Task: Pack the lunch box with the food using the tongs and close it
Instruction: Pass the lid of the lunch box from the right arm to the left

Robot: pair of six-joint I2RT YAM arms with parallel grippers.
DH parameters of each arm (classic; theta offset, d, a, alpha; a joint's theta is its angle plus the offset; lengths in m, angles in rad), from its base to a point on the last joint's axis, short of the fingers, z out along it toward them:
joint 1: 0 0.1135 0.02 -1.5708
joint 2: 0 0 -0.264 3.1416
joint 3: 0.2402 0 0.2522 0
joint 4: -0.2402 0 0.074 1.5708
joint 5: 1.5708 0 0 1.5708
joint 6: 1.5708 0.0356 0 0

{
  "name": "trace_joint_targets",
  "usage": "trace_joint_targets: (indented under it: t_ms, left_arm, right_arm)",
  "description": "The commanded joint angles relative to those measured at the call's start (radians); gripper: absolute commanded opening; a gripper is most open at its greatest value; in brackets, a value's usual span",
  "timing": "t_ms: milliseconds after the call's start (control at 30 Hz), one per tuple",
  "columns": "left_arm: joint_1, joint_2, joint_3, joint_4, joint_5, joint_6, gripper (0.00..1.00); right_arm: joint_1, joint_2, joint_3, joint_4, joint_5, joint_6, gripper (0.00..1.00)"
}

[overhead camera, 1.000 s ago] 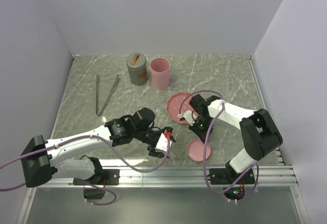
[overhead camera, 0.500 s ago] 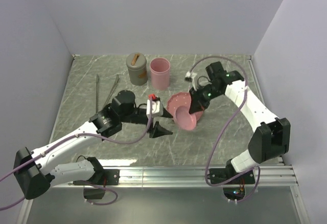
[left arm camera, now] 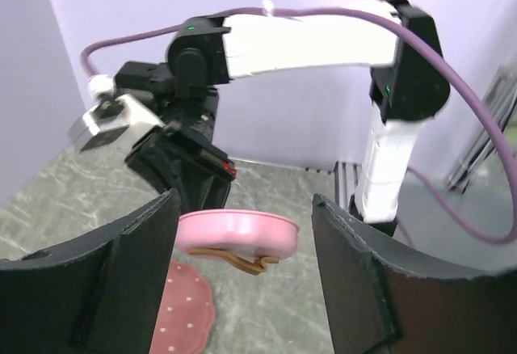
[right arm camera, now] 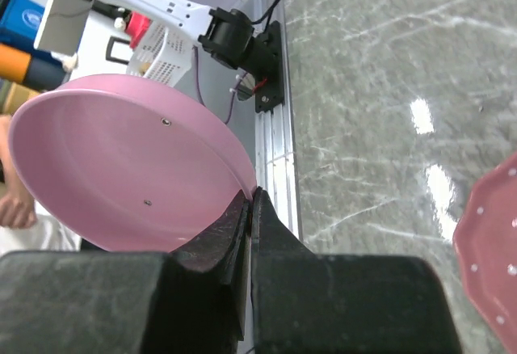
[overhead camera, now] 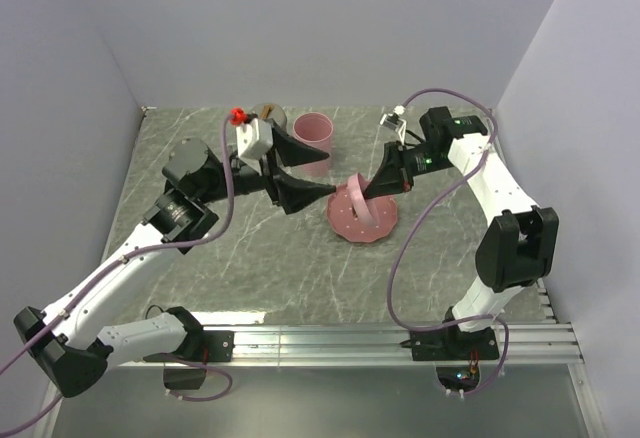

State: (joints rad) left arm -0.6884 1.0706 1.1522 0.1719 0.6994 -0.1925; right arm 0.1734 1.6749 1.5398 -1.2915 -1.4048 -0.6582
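Observation:
My right gripper is shut on the rim of a pink round lid and holds it on edge high above the table. The right wrist view shows the lid's hollow inside with the gripper pinching its edge. My left gripper is open and empty, raised to the lid's left and pointing at it. In the left wrist view the lid, with a brown strap on its face, shows between the open fingers. The food does not show, and my left arm hides the tongs.
A pink cup and a grey lidded container stand at the back, partly behind my left gripper. The plate lies flat below the lid. Walls close the table on three sides; a metal rail runs along the front.
The right gripper has carried the pink lid from the front of the table up to above the plate. The left arm has swung from the front to the back, its gripper raised.

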Motion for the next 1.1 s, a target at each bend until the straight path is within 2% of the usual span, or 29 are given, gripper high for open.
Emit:
trace_joint_targets:
  t_ms: [0, 100, 167, 267, 300, 367, 433, 500, 533, 567, 600, 633, 667, 700, 733, 767, 833, 900, 967, 1000, 1033, 1067]
  left_arm:
    - [0.039, 0.018, 0.032, 0.066, -0.026, -0.236, 0.72]
    - [0.075, 0.028, -0.005, 0.131, -0.011, -0.394, 0.72]
    - [0.081, 0.043, -0.025, 0.185, -0.012, -0.442, 0.72]
    - [0.087, 0.087, -0.011, 0.257, -0.037, -0.501, 0.72]
    - [0.095, 0.103, -0.002, 0.303, -0.044, -0.55, 0.72]
    - [0.13, 0.147, 0.03, 0.343, -0.061, -0.61, 0.72]
    - [0.142, 0.16, 0.05, 0.345, -0.069, -0.637, 0.72]
    - [0.142, 0.155, 0.052, 0.345, -0.045, -0.61, 0.72]
    - [0.144, 0.149, 0.047, 0.331, -0.041, -0.599, 0.72]
    - [0.144, 0.132, 0.044, 0.319, -0.038, -0.582, 0.72]
    - [0.144, 0.124, 0.043, 0.308, -0.029, -0.543, 0.72]
    - [0.145, 0.117, 0.044, 0.286, -0.02, -0.523, 0.72]
    - [0.147, 0.103, 0.047, 0.278, -0.009, -0.5, 0.73]
    - [0.148, 0.092, 0.061, 0.244, 0.001, -0.443, 0.73]
    - [0.151, 0.092, 0.07, 0.244, -0.006, -0.42, 0.73]
    - [0.158, 0.085, 0.079, 0.21, -0.012, -0.404, 0.73]
    - [0.19, 0.078, 0.086, 0.21, -0.002, -0.426, 0.73]
    - [0.211, 0.068, 0.077, 0.23, -0.003, -0.482, 0.73]
    - [0.216, 0.068, 0.073, 0.265, 0.0, -0.545, 0.73]
    - [0.216, 0.072, 0.073, 0.277, -0.001, -0.565, 0.73]
    - [0.216, 0.074, 0.075, 0.293, -0.006, -0.587, 0.73]
    - [0.216, 0.081, 0.076, 0.301, -0.018, -0.631, 0.74]
  right_arm:
    - [-0.014, -0.03, 0.059, -0.152, -0.226, -0.135, 0.0]
    - [-0.02, -0.037, 0.121, -0.152, -0.227, -0.156, 0.0]
    - [-0.018, -0.024, 0.167, -0.154, -0.227, -0.155, 0.0]
    - [-0.017, 0.02, 0.302, -0.154, -0.227, -0.104, 0.0]
    - [-0.015, 0.067, 0.395, -0.154, -0.227, -0.084, 0.0]
    - [-0.017, 0.153, 0.511, -0.147, -0.226, 0.02, 0.0]
    - [-0.015, 0.137, 0.516, -0.019, -0.22, 0.177, 0.0]
    - [-0.012, 0.137, 0.525, 0.041, -0.201, 0.245, 0.0]
    - [-0.012, 0.125, 0.516, 0.085, -0.18, 0.376, 0.0]
    - [-0.009, 0.085, 0.507, 0.222, -0.074, 0.475, 0.0]
    - [-0.003, 0.042, 0.418, 0.348, -0.007, 0.77, 0.0]
    - [-0.009, -0.015, 0.336, 0.503, 0.063, 0.93, 0.0]
    - [-0.018, -0.147, 0.234, 0.875, 0.101, 1.083, 0.0]
    - [-0.038, -0.253, 0.03, 1.33, 0.113, 1.391, 0.0]
    - [-0.041, -0.254, -0.057, 1.498, 0.115, 1.524, 0.0]
    - [-0.046, -0.298, -0.126, 1.578, 0.116, 1.595, 0.0]
    - [-0.055, -0.311, -0.135, 1.568, 0.145, 1.553, 0.0]
    - [-0.06, -0.334, -0.202, 1.65, 0.182, 1.58, 0.0]
    - [-0.064, -0.365, -0.278, 1.909, 0.222, 1.673, 0.0]
    - [-0.063, -0.371, -0.356, 2.019, 0.239, 1.794, 0.0]
    - [-0.06, -0.376, -0.387, 2.195, 0.286, 1.839, 0.0]
    - [-0.046, -0.377, -0.417, 2.239, 0.303, 1.862, 0.0]
